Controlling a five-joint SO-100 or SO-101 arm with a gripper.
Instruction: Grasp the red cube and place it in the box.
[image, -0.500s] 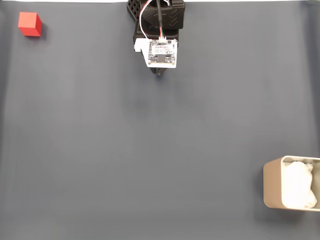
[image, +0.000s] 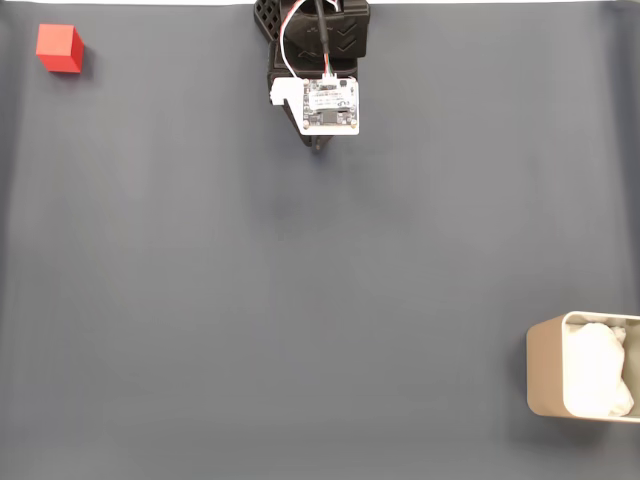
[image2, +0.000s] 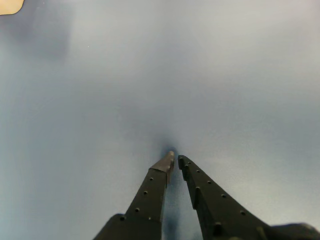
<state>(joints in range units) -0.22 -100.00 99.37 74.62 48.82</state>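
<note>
Up at twelve o'clock in the fixed view sits the arm (image: 318, 40), black links folded at the top edge, a white circuit board (image: 328, 104) riding on its wrist. The gripper (image2: 174, 161) points down at the dark grey mat (image: 300, 300); in the wrist view its two black fingers (image2: 150, 192) meet tip to tip, nothing between them, pinched closed on empty air just above the mat. The red cube (image: 58, 48) rests way out at ten o'clock, in the far top-left corner of the fixed view, well apart from the arm, flat on the mat. The box (image: 545, 365) stands at four o'clock, cut by the right edge, beige walls, white lining (image: 598, 372) bunched inside. A sliver of beige shows at the wrist view's top-left corner.
</note>
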